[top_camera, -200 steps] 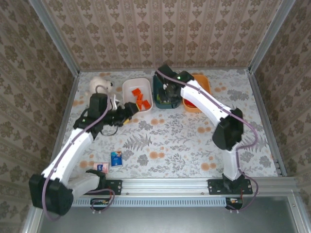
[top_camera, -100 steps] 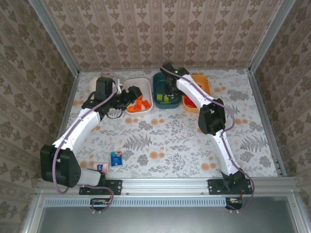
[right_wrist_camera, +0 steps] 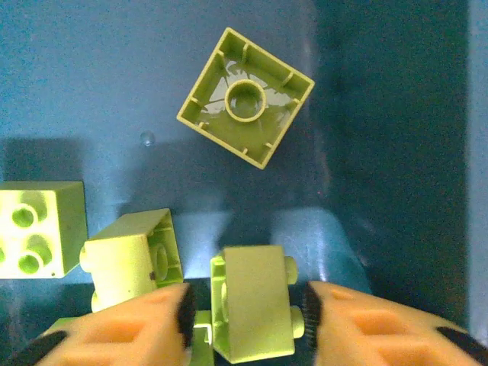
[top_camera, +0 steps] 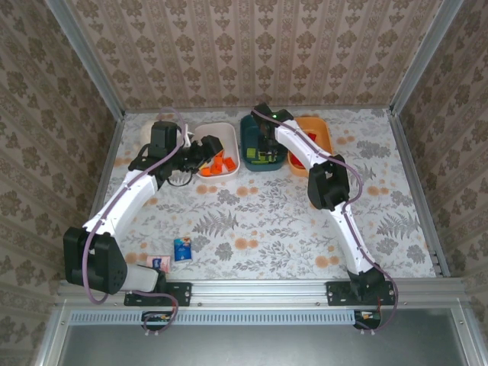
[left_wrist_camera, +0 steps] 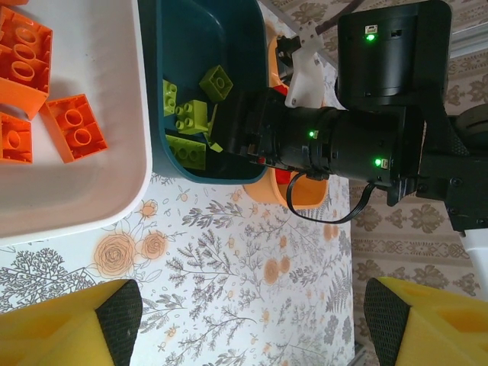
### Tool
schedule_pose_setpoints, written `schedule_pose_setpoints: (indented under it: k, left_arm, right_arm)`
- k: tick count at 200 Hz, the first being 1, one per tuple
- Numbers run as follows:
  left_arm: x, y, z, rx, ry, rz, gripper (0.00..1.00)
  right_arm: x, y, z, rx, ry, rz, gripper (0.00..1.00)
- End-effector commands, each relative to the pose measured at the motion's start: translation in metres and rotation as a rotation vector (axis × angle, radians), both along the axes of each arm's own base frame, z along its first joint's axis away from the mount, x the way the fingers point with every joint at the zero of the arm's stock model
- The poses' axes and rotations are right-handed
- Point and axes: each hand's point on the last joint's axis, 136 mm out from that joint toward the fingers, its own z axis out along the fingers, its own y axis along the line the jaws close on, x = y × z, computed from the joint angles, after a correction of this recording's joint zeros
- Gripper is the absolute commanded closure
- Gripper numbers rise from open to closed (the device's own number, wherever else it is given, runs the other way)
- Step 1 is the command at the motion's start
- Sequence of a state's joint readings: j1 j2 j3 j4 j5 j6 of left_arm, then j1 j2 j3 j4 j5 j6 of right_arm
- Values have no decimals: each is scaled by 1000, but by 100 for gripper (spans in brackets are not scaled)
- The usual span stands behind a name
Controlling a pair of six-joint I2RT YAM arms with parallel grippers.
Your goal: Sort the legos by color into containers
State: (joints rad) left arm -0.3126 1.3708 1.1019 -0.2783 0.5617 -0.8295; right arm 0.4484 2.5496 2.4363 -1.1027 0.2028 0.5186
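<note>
Green brick (right_wrist_camera: 252, 293) lies on the teal tub's (right_wrist_camera: 91, 76) floor at the tabletop's far edge, squarely between the right gripper's (right_wrist_camera: 245, 309) slightly parted fingers; left gripper (left_wrist_camera: 248, 320) spread wide, empty, beside the white tub (left_wrist_camera: 114, 114).

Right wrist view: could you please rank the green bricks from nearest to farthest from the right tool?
1. Centre brick, within the right tool, bottom.
2. Tipped brick, just left.
3. Upside-down brick, top, and studs-up brick, far left: too close to call.
</note>
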Motion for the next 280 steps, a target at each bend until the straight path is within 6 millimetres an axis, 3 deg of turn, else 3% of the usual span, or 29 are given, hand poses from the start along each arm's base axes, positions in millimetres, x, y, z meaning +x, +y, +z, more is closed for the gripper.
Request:
schedule_pose_setpoints:
  k: [1, 27, 54, 79, 97, 123, 135, 154, 162, 190, 208, 229, 251, 262, 280]
  left_arm:
    - [-6, 2, 10, 12, -39, -25, 20]
    - [-14, 4, 9, 14, -30, -28, 20]
    - [-31, 11, 6, 33, -13, -25, 20]
    - [-53, 22, -1, 79, 4, -29, 20]
    - [-72, 31, -8, 118, 19, -33, 18]
    - [-104, 43, -30, 167, 89, -48, 17]
    - [-119, 48, -39, 182, 113, -53, 17]
    - [-136, 57, -48, 202, 130, -38, 15]
    - [-140, 60, -50, 208, 130, -28, 1]
    - [-143, 69, -58, 223, 126, 27, 0]
    - [-139, 80, -65, 262, 139, 89, 0]
    - [-127, 106, -62, 384, 90, 199, 0]
    - [-119, 181, -67, 713, 137, 520, 0]
    - [-116, 215, -64, 865, 132, 661, 0]
    - [-100, 244, -57, 1042, 37, 759, 0]
  right_arm:
    - [7, 5, 46, 35, -89, 11, 49]
    - [3, 4, 94, 65, -165, 7, 44]
    - [-15, 6, 147, 100, -266, 24, 40]
    - [-46, 5, 183, 139, -379, 64, 31]
    - [-80, -6, 204, 173, -482, 95, 23]
    - [-138, -31, 194, 170, -494, 126, 16]
    - [-168, -45, 187, 162, -480, 133, 0]
    - [-210, -69, 173, 159, -461, 120, 0]
    - [-226, -81, 167, 155, -454, 103, 0]
    - [-264, -119, 149, 113, -445, 30, 0]
    - [-272, -141, 143, 53, -438, -31, 0]
    - [-266, -169, 152, -39, -462, -133, 0]
    - [-253, -214, 161, -171, -532, -341, 0]
    - [-240, -226, 163, -156, -609, -400, 0]
    - [-217, -240, 162, -140, -773, -427, 0]
